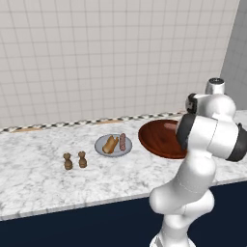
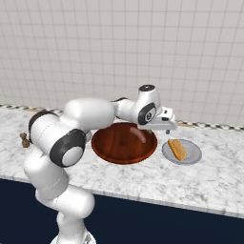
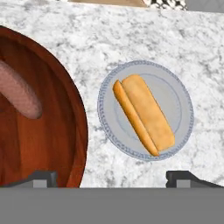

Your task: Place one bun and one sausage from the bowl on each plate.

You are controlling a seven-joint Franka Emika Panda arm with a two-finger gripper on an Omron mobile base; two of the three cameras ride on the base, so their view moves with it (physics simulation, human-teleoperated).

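The arm (image 1: 202,144) hides the bowl's (image 1: 157,137) right side; the sausage (image 3: 19,94) is cut off.

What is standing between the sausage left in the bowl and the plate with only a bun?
Nothing visible. The sausage lies in the bowl, and only the bowl's rim and bare counter separate it from the plate holding the bun.

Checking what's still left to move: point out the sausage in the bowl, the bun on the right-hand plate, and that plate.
sausage (image 3: 19,94), hand view, middle of its body.
bun (image 3: 143,114), hand view, its top.
plate (image 3: 178,103), hand view, bare grey surface.
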